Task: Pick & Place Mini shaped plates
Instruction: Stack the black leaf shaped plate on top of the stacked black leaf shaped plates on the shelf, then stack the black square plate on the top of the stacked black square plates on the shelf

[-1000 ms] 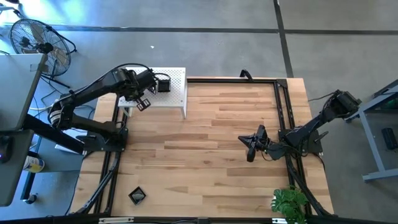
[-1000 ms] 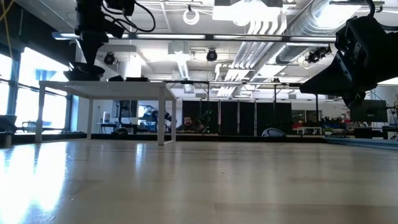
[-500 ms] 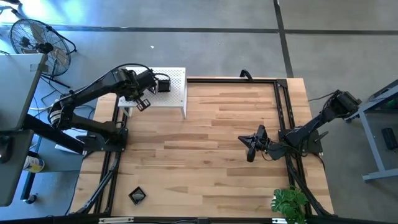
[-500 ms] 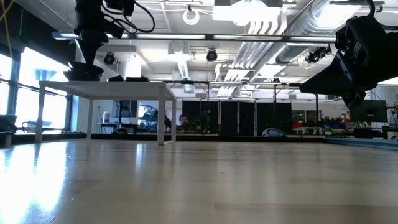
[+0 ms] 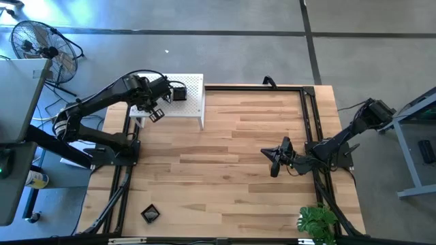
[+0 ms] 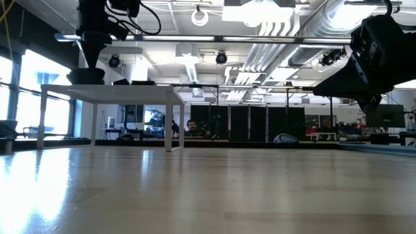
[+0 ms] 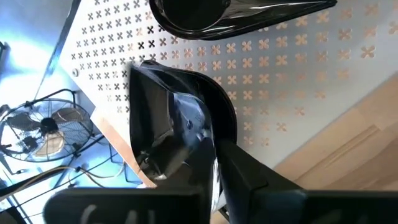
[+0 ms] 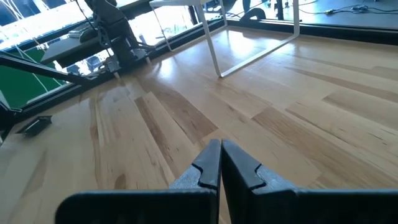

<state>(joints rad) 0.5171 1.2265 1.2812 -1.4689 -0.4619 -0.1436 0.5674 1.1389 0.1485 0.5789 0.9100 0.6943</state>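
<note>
A white perforated stand (image 5: 191,103) is at the table's far left corner. My left gripper (image 5: 156,113) hovers over its left part, shut on a glossy black mini plate (image 7: 177,115). A teardrop-shaped black plate (image 7: 211,15) lies flat on the stand beside it (image 5: 178,94). Another black plate (image 5: 150,214) lies on the wood near the table's near left corner. My right gripper (image 5: 274,167) waits shut, low over the table's right half, holding nothing (image 8: 220,155). My left gripper pinches the black plate by its rim (image 7: 208,155) between the two fingers, which slant down from above. The plate stands tilted in the hold. In the low view its underside (image 6: 84,77) is down at the stand's top.
Black frame rails (image 5: 308,116) run along the table's far and side edges. A green plant (image 5: 317,222) sits at the near right corner. A fan (image 5: 42,47) stands on the floor at the far left. A person (image 6: 190,125) shows in the room behind.
</note>
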